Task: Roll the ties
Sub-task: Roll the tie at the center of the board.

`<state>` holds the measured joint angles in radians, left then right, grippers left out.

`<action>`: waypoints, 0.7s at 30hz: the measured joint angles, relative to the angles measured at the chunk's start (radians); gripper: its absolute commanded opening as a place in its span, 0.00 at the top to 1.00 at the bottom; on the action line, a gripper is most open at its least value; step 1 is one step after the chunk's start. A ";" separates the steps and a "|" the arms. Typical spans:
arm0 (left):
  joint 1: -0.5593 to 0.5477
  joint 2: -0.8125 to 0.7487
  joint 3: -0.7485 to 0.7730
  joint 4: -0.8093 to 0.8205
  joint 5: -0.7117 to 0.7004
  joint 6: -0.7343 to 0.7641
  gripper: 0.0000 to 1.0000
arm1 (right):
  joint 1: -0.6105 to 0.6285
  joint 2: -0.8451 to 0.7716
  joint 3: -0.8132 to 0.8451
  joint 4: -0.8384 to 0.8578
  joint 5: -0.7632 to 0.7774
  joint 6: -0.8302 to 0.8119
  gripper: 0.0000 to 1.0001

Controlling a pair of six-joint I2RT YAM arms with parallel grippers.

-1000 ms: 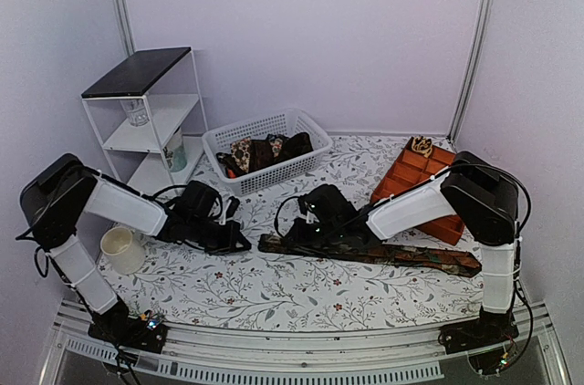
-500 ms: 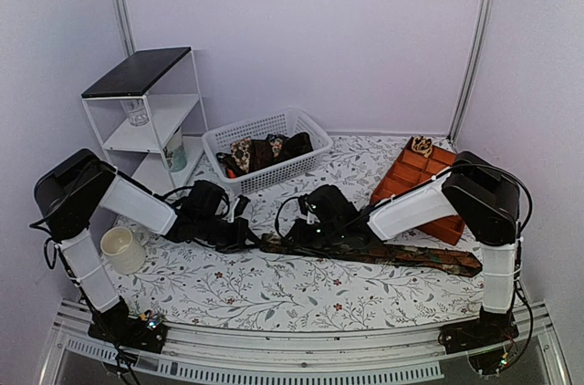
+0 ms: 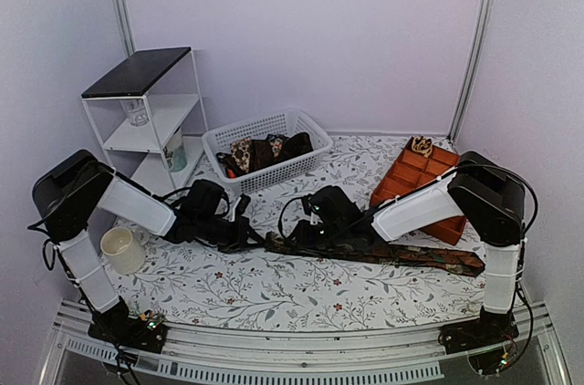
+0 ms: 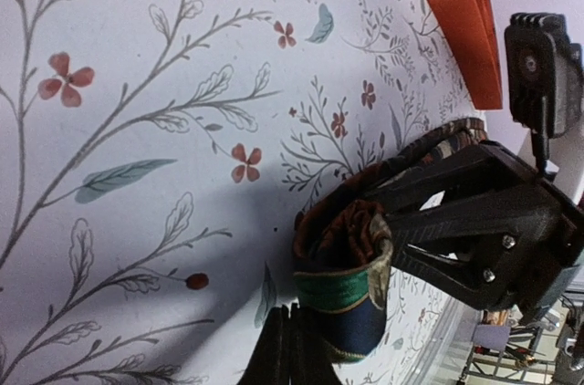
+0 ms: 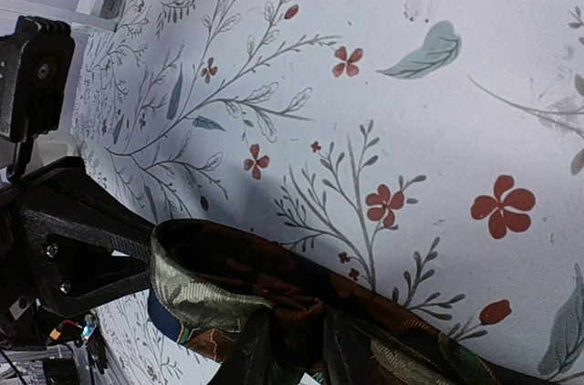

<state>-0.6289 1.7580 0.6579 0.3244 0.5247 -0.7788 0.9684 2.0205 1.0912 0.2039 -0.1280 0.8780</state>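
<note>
Ties [image 3: 258, 150] in basket [image 3: 285, 171] indistinct

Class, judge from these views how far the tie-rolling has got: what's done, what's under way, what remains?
Done: what looks like one rolled tie sits in the orange tray. Under way: the right claw is part open at the table tie's folded first turn, the left claw alongside; most of it lies flat. Remaining: finishing it, plus the basket ties in the white basket.

tie [image 5: 274, 298] folded end on floral cloth [image 5: 411, 84] | right fingers [image 5: 245, 362] part open at it | left fingers [image 5: 82, 248] beside fold
</note>
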 measured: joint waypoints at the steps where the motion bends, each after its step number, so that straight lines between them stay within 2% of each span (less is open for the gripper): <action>1: -0.001 0.000 0.000 0.002 0.002 -0.001 1.00 | 0.000 -0.003 -0.003 -0.002 0.003 -0.003 0.80; 16: -0.031 0.000 0.041 -0.003 0.012 -0.015 1.00 | -0.002 -0.047 -0.048 -0.028 0.040 -0.002 0.80; 21: -0.037 -0.007 0.047 -0.077 -0.046 -0.002 1.00 | -0.003 -0.053 -0.053 -0.032 0.040 -0.004 0.80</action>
<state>-0.6659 1.7512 0.7044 0.2470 0.4786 -0.7807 0.9649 1.9678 1.0382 0.1715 -0.0879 0.8738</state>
